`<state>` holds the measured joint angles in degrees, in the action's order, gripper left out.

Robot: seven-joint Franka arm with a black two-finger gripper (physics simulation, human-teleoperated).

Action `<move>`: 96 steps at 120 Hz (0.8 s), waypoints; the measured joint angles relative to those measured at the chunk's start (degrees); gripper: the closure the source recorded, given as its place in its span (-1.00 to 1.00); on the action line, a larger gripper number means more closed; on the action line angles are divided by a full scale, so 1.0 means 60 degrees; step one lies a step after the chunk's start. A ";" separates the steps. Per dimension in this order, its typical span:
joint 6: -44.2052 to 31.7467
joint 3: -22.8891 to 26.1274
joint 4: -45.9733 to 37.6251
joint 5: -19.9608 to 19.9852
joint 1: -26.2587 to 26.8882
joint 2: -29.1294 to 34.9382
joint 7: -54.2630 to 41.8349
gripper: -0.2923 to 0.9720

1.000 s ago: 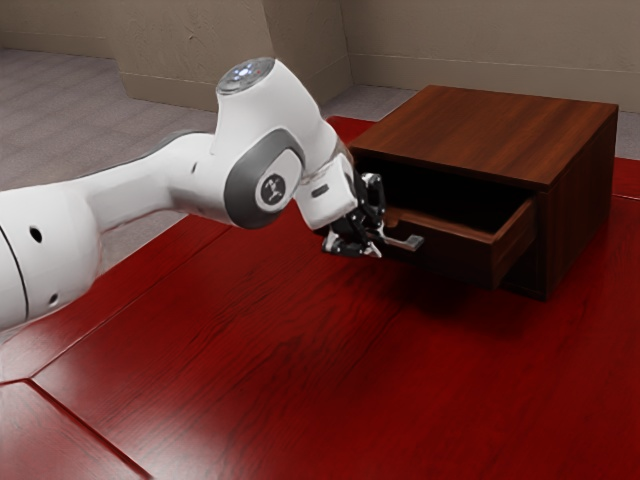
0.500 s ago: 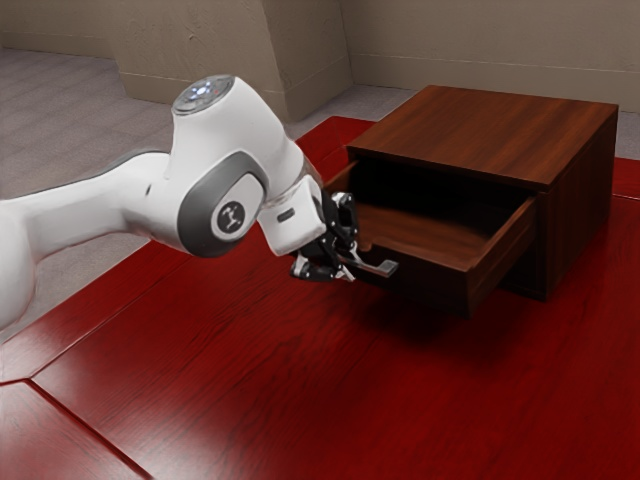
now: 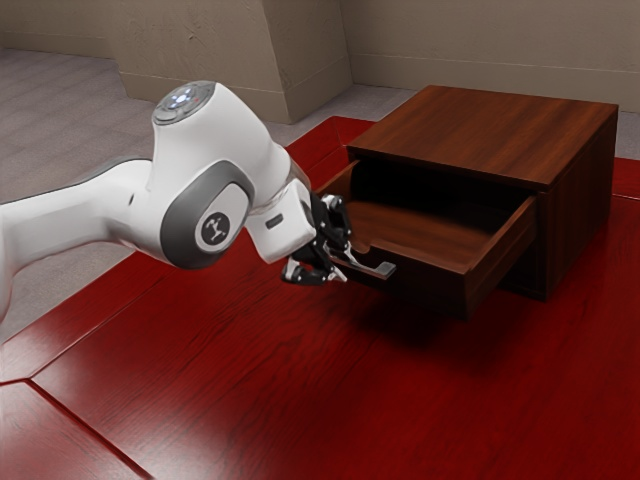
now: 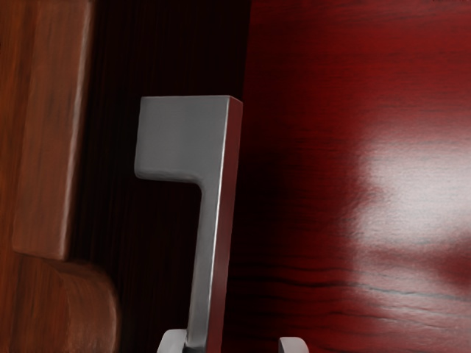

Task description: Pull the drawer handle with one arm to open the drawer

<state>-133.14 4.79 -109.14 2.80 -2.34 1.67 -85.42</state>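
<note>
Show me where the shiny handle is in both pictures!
Exterior view: the metal handle sticks out of the drawer front, at the gripper.
Wrist view: the metal handle is the grey bar just ahead of the gripper.
Shared landmark: the red table beside it.

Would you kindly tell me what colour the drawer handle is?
Plain matte grey, like brushed metal; the handle shows best in the wrist view.

Glossy white rounded arm, grey joint cap bearing a white mark, black jaws.
</note>
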 joint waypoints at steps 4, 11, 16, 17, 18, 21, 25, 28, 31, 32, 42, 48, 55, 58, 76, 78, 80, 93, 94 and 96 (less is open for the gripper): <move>-0.0018 0.0014 -0.0004 0.0000 -0.0015 0.0002 0.0027 0.66; -0.0041 0.0019 -0.0004 0.0000 -0.0020 0.0009 0.0072 0.67; -0.0052 0.0044 -0.0002 0.0003 -0.0048 0.0011 0.0102 0.64; -0.0052 0.0049 -0.0002 0.0006 -0.0054 0.0011 0.0107 0.63; -0.0052 0.0047 -0.0002 0.0008 -0.0052 0.0011 0.0113 0.61; -0.0046 0.0063 -0.0002 0.0043 -0.0074 0.0012 0.0127 0.57; -0.0033 0.0074 -0.0003 0.0091 -0.0094 0.0012 0.0145 0.51; -0.0019 0.0079 -0.0003 0.0121 -0.0104 0.0012 0.0156 0.46; -0.0003 0.0083 -0.0009 0.0146 -0.0113 0.0011 0.0168 0.41; 0.0003 0.0085 -0.0011 0.0154 -0.0116 0.0011 0.0171 0.40; 0.0067 0.0102 -0.0018 0.0212 -0.0139 0.0029 0.0202 0.26; 0.0107 0.0108 -0.0020 0.0235 -0.0145 0.0085 0.0217 0.20; 0.0154 0.0109 -0.0029 0.0252 -0.0139 0.0233 0.0233 0.12; 0.0172 0.0109 -0.0032 0.0258 -0.0132 0.0304 0.0240 0.09; 0.0244 0.0140 -0.0224 0.0275 -0.0094 0.0810 0.0364 -0.09; 0.0253 0.0158 -0.0250 0.0262 -0.0096 0.0865 0.0436 -0.13; 0.0269 0.0192 -0.0279 0.0244 -0.0110 0.0923 0.0525 -0.16; 0.0778 0.0464 -0.0413 0.0135 -0.0078 0.1331 0.1667 -0.31; 0.0855 0.0482 -0.0409 0.0132 -0.0078 0.1356 0.1787 -0.32; 0.1044 0.0523 -0.0372 0.0127 -0.0079 0.1405 0.2046 -0.34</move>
<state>-126.88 7.93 -111.38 3.55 -2.81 10.10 -73.14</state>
